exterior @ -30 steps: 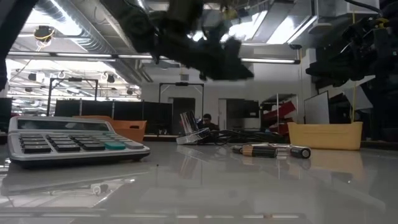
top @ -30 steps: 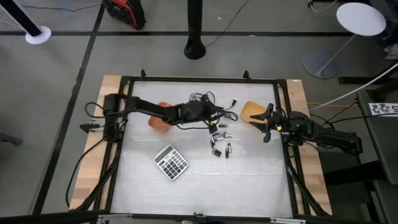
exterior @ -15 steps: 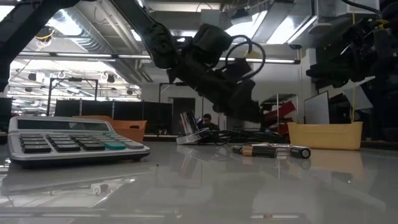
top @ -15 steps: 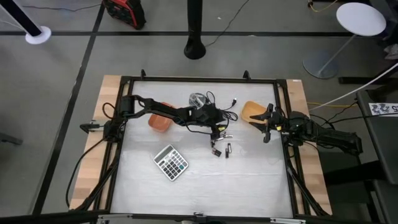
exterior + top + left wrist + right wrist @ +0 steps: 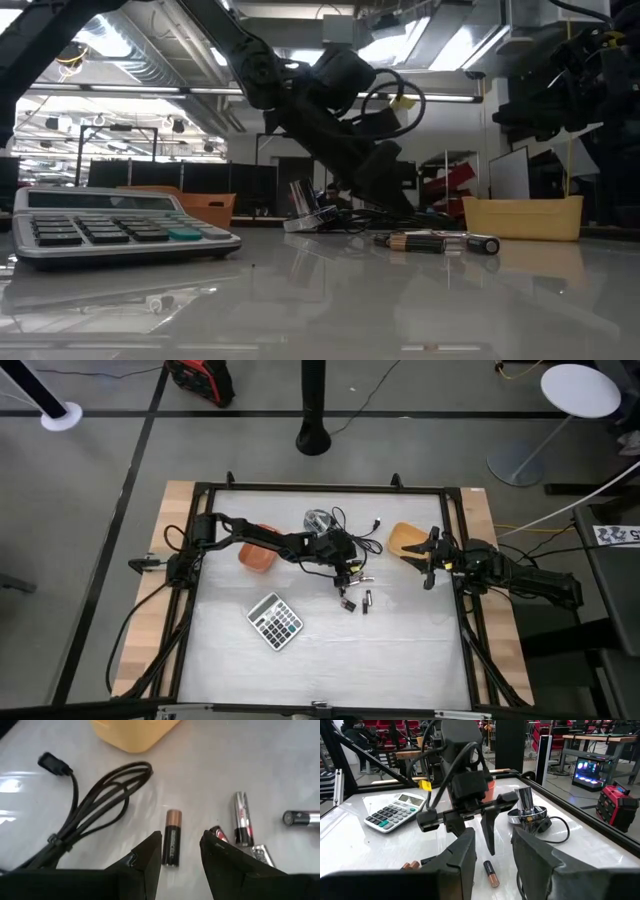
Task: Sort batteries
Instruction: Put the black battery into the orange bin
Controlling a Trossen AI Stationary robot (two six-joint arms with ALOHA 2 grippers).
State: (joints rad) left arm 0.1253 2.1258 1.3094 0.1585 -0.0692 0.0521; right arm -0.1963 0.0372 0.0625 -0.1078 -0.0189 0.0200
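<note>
Several small batteries (image 5: 349,600) lie on their sides on the white table, right of centre. In the left wrist view a black cell with a copper end (image 5: 171,845) lies beside silvery ones (image 5: 242,817). My left gripper (image 5: 350,567) hangs just over this cluster, open and pointing down. Its fingers (image 5: 150,857) stand on either side of the black-and-copper battery without touching it. The right wrist view shows its tips above that battery (image 5: 491,872). My right gripper (image 5: 430,560) waits open at the table's right edge, beside the yellow bowl (image 5: 404,538).
An orange bowl (image 5: 257,557) sits under the left arm. A grey calculator (image 5: 275,622) lies nearer the near edge. A coiled black cable with a plug (image 5: 95,805) and a silver object (image 5: 527,810) lie just beyond the batteries, toward the far edge.
My left gripper has turned and moved a little toward the near edge, over the battery cluster. It has then sunk lower toward the batteries. The batteries have stayed where they were.
</note>
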